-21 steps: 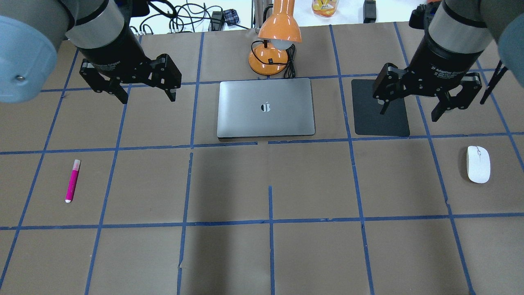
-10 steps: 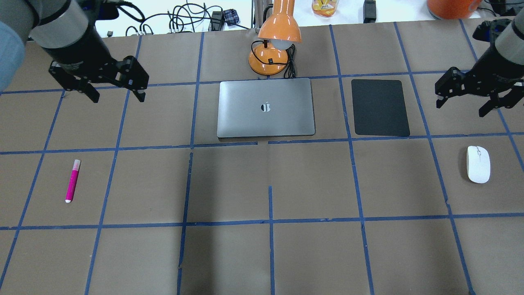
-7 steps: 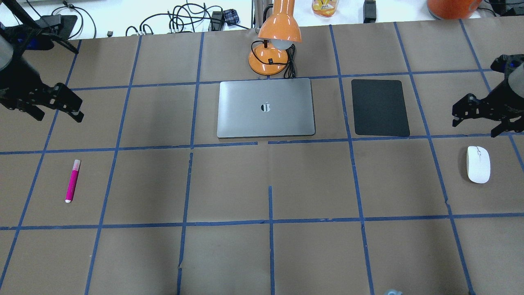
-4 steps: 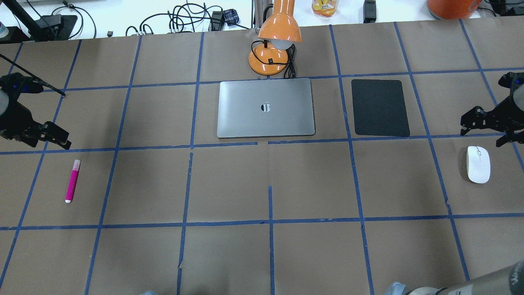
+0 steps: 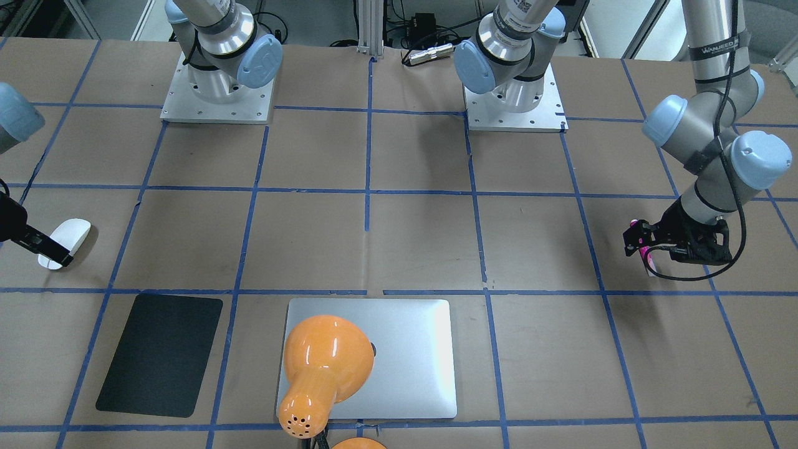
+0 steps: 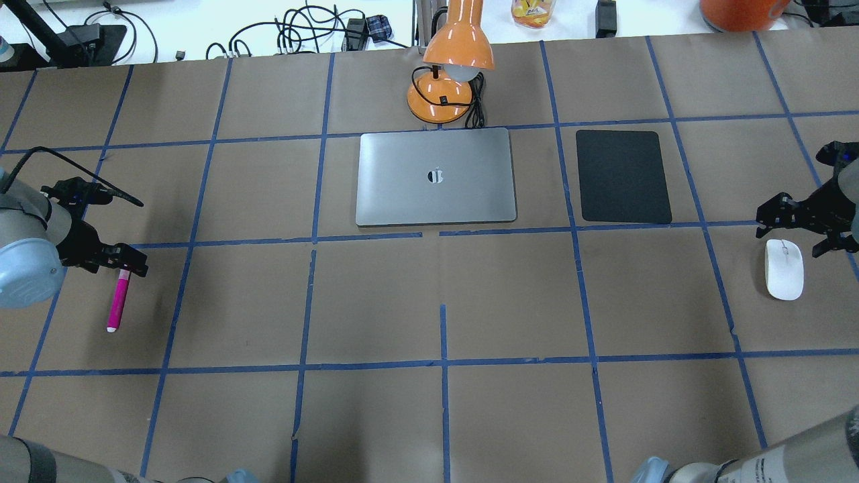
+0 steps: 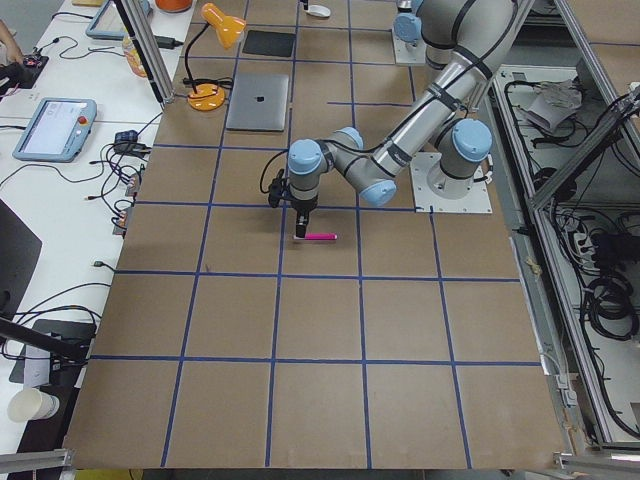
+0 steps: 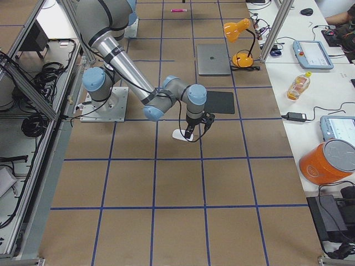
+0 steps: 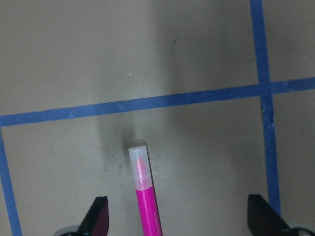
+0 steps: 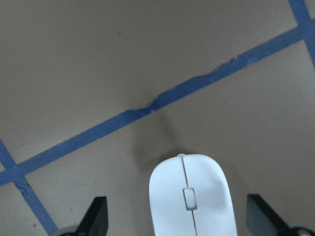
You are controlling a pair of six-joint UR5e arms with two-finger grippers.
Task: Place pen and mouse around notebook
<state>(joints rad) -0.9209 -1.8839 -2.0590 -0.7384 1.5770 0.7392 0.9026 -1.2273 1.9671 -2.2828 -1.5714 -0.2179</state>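
The magenta pen [image 6: 118, 302] lies on the brown paper at the table's left. My left gripper [image 6: 107, 258] is open and low over its pale far end. In the left wrist view the pen [image 9: 146, 196] sits between the two spread fingertips [image 9: 98, 219], off centre toward the left one. The white mouse [image 6: 784, 270] rests at the table's right. My right gripper [image 6: 797, 231] hangs open over its far end, and the mouse [image 10: 192, 201] shows between the fingertips [image 10: 260, 216]. The silver notebook [image 6: 436, 176] lies closed at the centre back.
An orange desk lamp [image 6: 449, 67] stands just behind the notebook, its head leaning over the notebook's back edge. A black mat [image 6: 623, 176] lies to the notebook's right. Blue tape lines grid the paper. Cables and devices sit beyond the table's far edge.
Both arms swung outward and down from beside the notebook. The left gripper came over the pen's far end, the right one over the mouse's. Both stayed open.
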